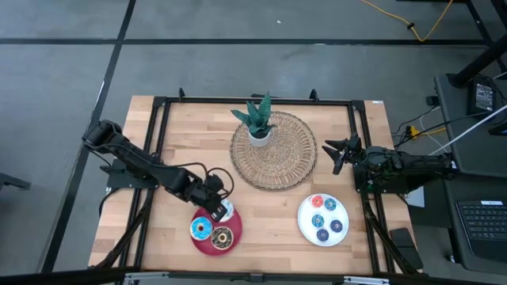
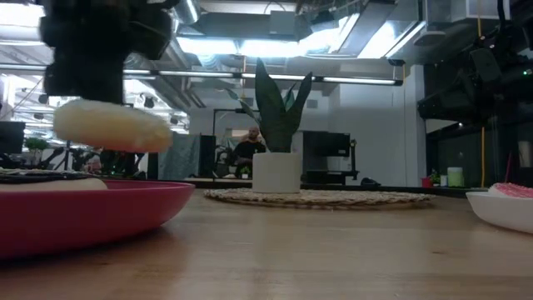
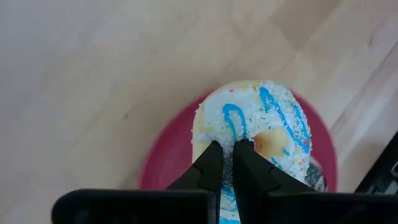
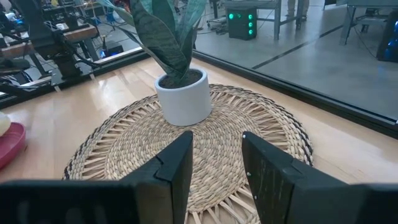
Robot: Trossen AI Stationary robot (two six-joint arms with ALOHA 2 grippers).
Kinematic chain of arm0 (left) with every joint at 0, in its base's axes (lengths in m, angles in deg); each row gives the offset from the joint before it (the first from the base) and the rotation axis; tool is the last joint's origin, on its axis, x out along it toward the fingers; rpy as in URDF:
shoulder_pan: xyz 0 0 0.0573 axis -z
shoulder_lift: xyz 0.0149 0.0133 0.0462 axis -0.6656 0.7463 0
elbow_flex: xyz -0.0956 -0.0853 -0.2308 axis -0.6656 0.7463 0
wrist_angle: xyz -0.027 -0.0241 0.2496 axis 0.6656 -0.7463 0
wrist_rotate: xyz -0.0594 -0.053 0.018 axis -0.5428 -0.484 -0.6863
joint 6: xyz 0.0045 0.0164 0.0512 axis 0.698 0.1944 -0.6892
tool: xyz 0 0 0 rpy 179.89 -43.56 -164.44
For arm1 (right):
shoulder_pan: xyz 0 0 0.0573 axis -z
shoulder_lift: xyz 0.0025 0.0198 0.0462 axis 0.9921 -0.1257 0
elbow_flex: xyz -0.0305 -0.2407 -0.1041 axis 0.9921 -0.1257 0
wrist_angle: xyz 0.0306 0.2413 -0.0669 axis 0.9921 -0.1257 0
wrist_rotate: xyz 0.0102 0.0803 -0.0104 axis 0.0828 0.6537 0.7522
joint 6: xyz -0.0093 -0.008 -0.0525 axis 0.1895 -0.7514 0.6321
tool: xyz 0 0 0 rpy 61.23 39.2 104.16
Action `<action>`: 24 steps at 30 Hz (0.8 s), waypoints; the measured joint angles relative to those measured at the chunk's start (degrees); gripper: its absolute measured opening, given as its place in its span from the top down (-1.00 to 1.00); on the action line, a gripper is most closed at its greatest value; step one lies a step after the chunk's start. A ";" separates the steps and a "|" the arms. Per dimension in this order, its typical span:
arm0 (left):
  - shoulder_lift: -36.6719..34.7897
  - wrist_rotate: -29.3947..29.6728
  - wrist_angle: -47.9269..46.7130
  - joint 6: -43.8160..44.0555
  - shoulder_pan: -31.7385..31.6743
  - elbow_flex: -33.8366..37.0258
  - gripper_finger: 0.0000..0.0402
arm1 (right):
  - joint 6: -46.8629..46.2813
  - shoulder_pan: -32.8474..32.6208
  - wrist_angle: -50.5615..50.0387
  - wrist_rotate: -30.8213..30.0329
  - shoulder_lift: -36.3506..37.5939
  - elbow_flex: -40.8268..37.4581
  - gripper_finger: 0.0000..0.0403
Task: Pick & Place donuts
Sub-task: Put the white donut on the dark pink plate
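Note:
My left gripper [image 1: 215, 207] hangs over the far edge of the red plate [image 1: 207, 245] and is shut on the cream-white sprinkled donut [image 3: 255, 118], which the low view shows as a pale ring [image 2: 112, 125] above the plate [image 2: 92, 212]. The light-blue iced donut [image 1: 201, 229] and the brown chocolate donut [image 1: 222, 236] lie flat on that plate. Several coin-sized donuts [image 1: 318, 220] in red, teal and blue lie on the white plate [image 1: 305, 231]. My right gripper [image 1: 339, 153] waits open at the table's right side, beside the wicker mat, and touches nothing. My left gripper holds the cream-white donut by the part of its ring [image 3: 231, 127] nearest the wrist, pinched between the two fingers [image 3: 211, 165]. The fingers come from above, slanting down. The donut is lifted clear of the red plate and lies about level below the gripper [image 2: 96, 79].
A round wicker mat [image 1: 273, 150] lies in the table's far middle with a white pot and its green plant [image 1: 259, 127] standing on it. A black frame [image 1: 158, 119] runs around the tabletop. Bare wood [image 1: 269, 229] lies between the two plates.

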 joint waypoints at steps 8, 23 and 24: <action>-0.34 -1.08 3.90 2.24 3.30 4.36 0.90 | 0.05 0.01 0.00 0.00 0.00 0.00 0.30; 1.56 1.74 8.72 0.16 2.94 7.14 0.90 | 0.02 0.00 0.00 0.00 0.00 0.00 0.30; 2.01 1.62 8.72 0.08 2.96 7.14 0.90 | 0.06 0.02 0.00 0.00 -0.02 0.00 0.30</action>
